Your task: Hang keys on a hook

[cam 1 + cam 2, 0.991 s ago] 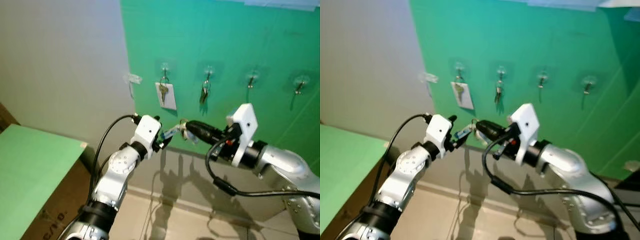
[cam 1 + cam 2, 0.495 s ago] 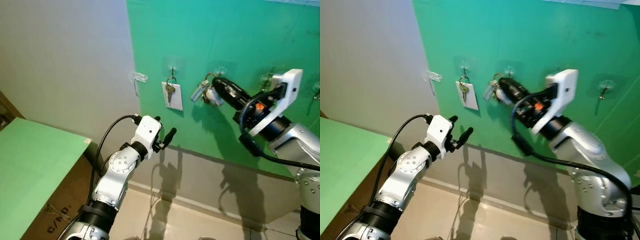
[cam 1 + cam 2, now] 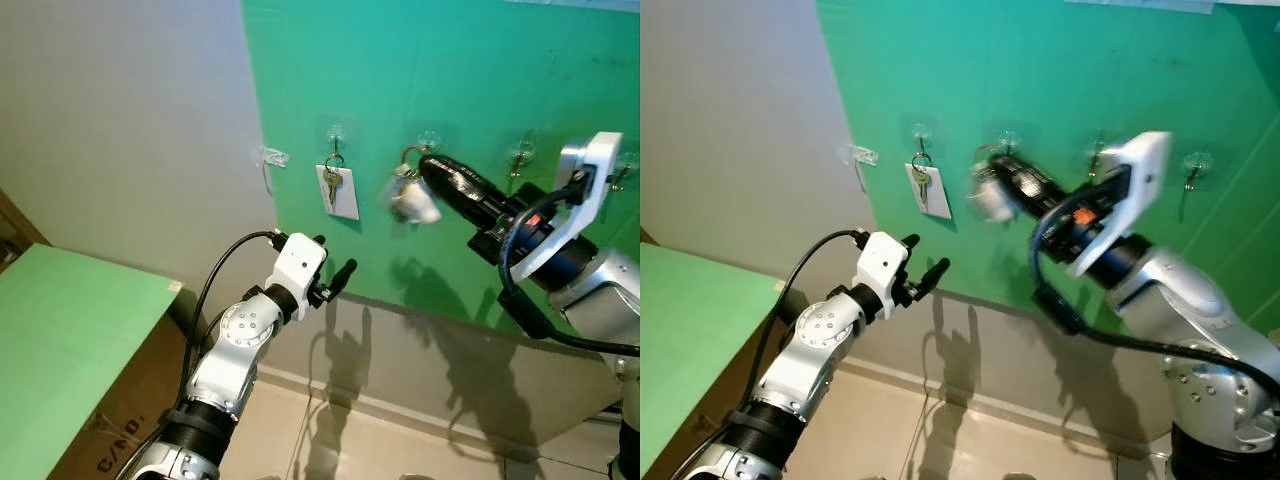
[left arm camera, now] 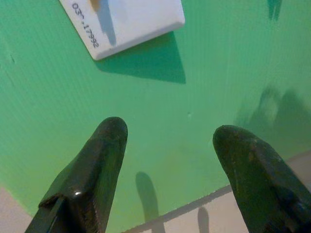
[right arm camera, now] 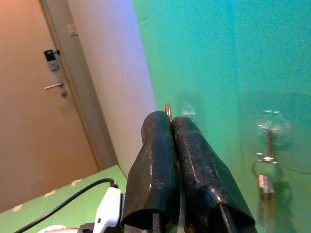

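The right pincer (image 3: pixel 428 166) is raised against the green board (image 3: pixel 480 70), its fingers pressed together on the key ring (image 5: pixel 168 109). The keys (image 3: pixel 408 198) dangle blurred beneath the fingertips, just below a clear wall hook (image 3: pixel 428 139); whether the ring sits on that hook cannot be told. The left pincer (image 3: pixel 345 270) is held lower, before the board, fingers spread apart and holding nothing. One hook over, a key with a white tag (image 3: pixel 338 190) hangs.
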{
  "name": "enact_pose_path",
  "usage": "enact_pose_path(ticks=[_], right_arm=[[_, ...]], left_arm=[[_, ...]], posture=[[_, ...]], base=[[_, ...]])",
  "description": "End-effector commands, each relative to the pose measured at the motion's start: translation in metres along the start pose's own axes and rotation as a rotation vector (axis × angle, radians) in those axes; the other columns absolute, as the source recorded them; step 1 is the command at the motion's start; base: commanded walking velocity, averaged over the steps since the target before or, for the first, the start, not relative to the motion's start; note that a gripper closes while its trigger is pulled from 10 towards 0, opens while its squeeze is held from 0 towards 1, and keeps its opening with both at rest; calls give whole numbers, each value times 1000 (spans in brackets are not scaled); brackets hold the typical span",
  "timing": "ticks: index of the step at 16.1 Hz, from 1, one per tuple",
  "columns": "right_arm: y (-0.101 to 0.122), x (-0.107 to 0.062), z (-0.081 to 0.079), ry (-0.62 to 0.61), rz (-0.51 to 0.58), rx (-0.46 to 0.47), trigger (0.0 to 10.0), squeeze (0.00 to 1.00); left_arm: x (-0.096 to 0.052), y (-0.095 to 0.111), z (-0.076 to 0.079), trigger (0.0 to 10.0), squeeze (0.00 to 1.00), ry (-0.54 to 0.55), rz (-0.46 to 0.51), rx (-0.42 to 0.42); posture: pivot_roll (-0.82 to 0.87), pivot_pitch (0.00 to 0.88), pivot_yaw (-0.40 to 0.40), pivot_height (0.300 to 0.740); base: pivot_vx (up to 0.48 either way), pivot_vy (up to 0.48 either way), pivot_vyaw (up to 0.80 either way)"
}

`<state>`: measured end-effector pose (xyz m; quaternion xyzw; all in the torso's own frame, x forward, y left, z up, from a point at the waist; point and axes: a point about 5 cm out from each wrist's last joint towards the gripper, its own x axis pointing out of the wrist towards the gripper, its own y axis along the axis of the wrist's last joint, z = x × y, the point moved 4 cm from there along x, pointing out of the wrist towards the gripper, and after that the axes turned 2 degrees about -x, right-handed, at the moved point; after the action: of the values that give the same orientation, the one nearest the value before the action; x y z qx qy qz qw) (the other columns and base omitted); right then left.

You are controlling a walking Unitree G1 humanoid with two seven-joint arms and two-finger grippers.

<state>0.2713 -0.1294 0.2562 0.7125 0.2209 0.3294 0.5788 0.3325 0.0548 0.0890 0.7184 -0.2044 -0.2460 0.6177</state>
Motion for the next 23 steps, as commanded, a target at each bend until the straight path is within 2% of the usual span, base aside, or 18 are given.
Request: enact_pose_path(ticks=[1,4,6,8,13,16,20,23], right_arm=[[5,2,-4,16,13,-3,0,0],[12,0,5,-30,57,11,0,0],[23,-9,25,-130,126,32,0,0],[17,-26,39,-222,121,56,0,0],[2,-45,33,-258,82,132,0,0],[-2,-53,37,-312,91,145,0,0],[-4,-55,52,-389,112,148,0,0],[-4,-48,50,-364,104,148,0,0]], left_arm=[[1,1,-1,10000,0,-7,-2,13],[2,0,0,10000,0,-12,-3,17],[1,0,0,10000,0,-15,-3,23],[0,0,0,10000,0,-16,-3,25],[0,-3,1,10000,0,-32,-11,23],[1,-2,2,10000,0,-45,-12,25],[1,-2,3,10000,0,-48,-11,26],[1,-2,3,10000,0,-44,-9,25]], posture=[[-194,0,97,740],[-190,0,94,740],[-191,0,94,740],[-194,0,96,740],[-220,0,108,740],[-227,0,117,740],[-226,0,118,740],[-214,0,108,740]], base=[[0,0,0],[0,0,0],[0,0,0],[0,0,0],[0,0,0],[0,0,0],[0,0,0],[0,0,0]])
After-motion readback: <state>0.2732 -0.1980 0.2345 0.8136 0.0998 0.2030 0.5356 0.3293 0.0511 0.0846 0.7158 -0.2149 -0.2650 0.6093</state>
